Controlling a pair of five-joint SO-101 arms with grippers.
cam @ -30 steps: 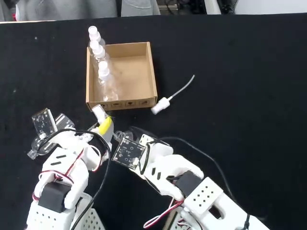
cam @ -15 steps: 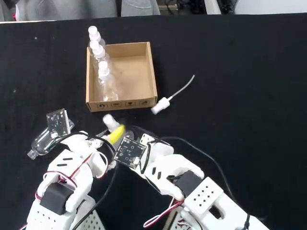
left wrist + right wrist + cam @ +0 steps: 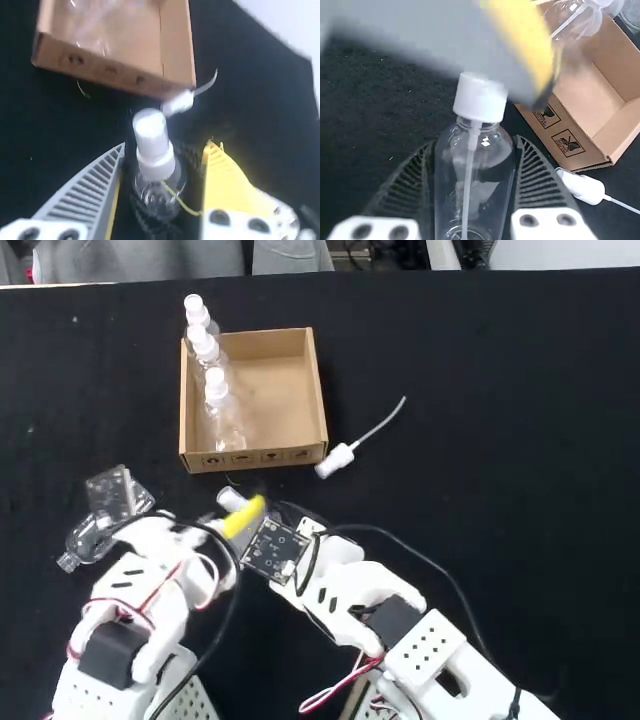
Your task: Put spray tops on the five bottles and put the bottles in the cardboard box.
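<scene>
**While the right arm holds the bottle, the left straddles its top**

Because the right fingers (image 3: 405, 185) are clamped on both sides of the clear bottle (image 3: 472, 165), the bottle's long axis runs along them. Its neck and white spray top (image 3: 150, 135) stick out past their tips, towards the near wall of the box (image 3: 255, 455). The top's tube hangs down inside the bottle, and the top sits on the neck. Whether it is screwed tight I cannot tell.

The left fingers (image 3: 85, 195), one grey and one yellow, come in across that axis. They are spread apart with the top between them and a small gap on either side, so they hold nothing.

The left arm is the nearer one to the top. The next move looks like closing those fingers on the top and turning it about the bottle's axis while the right arm holds firm.

Beyond both sets of fingertips, three bottles (image 3: 216, 400) with tops lean along one side of the box. A loose spray top (image 3: 338, 460) lies on the tabletop (image 3: 500, 390) just beside the box's near corner. A fifth bottle (image 3: 85, 537) lies flat, out to the far side of the left arm.
</scene>
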